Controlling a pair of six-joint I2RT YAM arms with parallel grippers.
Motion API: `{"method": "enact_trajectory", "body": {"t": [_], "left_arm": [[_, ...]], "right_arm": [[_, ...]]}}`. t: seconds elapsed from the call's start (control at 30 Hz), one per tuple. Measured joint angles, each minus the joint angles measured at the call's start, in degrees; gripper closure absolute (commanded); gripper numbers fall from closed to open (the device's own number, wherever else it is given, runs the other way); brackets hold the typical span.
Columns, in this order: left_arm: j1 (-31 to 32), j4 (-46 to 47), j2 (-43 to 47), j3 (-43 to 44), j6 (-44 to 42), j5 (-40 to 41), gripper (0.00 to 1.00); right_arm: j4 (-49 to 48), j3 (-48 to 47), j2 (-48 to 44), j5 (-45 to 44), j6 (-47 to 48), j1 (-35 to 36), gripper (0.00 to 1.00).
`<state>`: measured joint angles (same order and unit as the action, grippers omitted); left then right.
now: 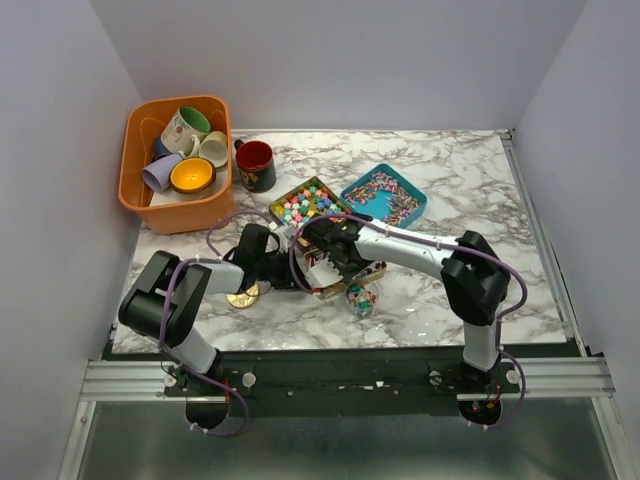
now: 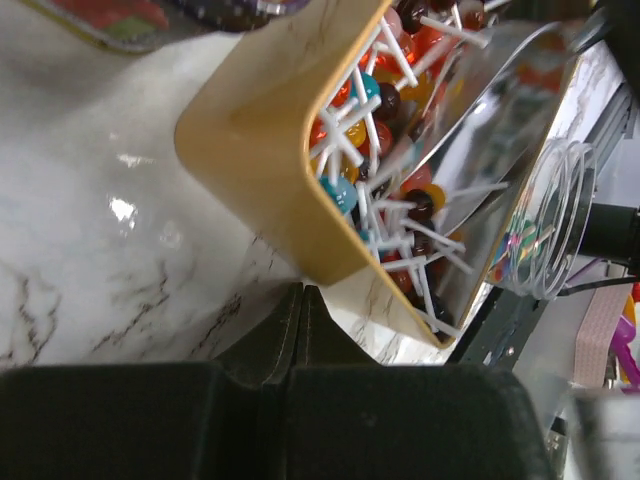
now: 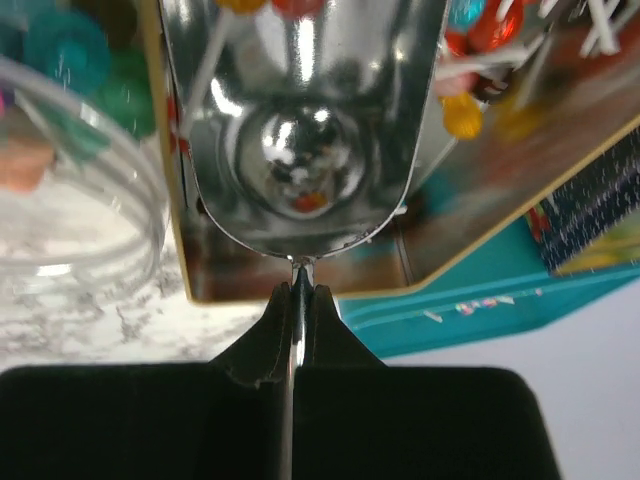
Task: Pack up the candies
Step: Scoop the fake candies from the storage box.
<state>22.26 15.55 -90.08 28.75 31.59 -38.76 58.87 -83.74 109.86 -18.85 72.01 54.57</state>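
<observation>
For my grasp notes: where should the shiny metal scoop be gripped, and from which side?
Grip the shiny metal scoop by its thin flat handle at the rounded rear end, from behind, as the right claw does; the bowl is too wide and curved.

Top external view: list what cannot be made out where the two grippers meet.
Lollipop tin: mostly under the right arm; contents hidden from above.
Metal scoop: covered by the right gripper from above; only the wrist views show it.
Left gripper: a dark mass from above; whether it pinches the tin is unclear, in the left wrist view too.
</observation>
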Motion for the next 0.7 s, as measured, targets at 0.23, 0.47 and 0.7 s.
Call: {"method": "enact_trajectory", "body": {"t": [0.23,0.47,0.7], "left_arm": [[-0.20,-0.46,-2.69,2.14,0.87,-2.01,1.00],[-1.05,-5.95,-2.23,4.09,-1.03,-1.84,1.00],[-4.55,-19.02,5.57,6.64,-7.37,-1.05,1.00]], "right_arm": [[0.57,-3.76,4.87,5.16,-4.76,-0.96,0.99],[-0.68,-2.82,3.82,10.64,-7.15,-3.39,0.99],[-3.48,-1.38,1.86,17.57,-7.72,-6.21,0.99]]}}
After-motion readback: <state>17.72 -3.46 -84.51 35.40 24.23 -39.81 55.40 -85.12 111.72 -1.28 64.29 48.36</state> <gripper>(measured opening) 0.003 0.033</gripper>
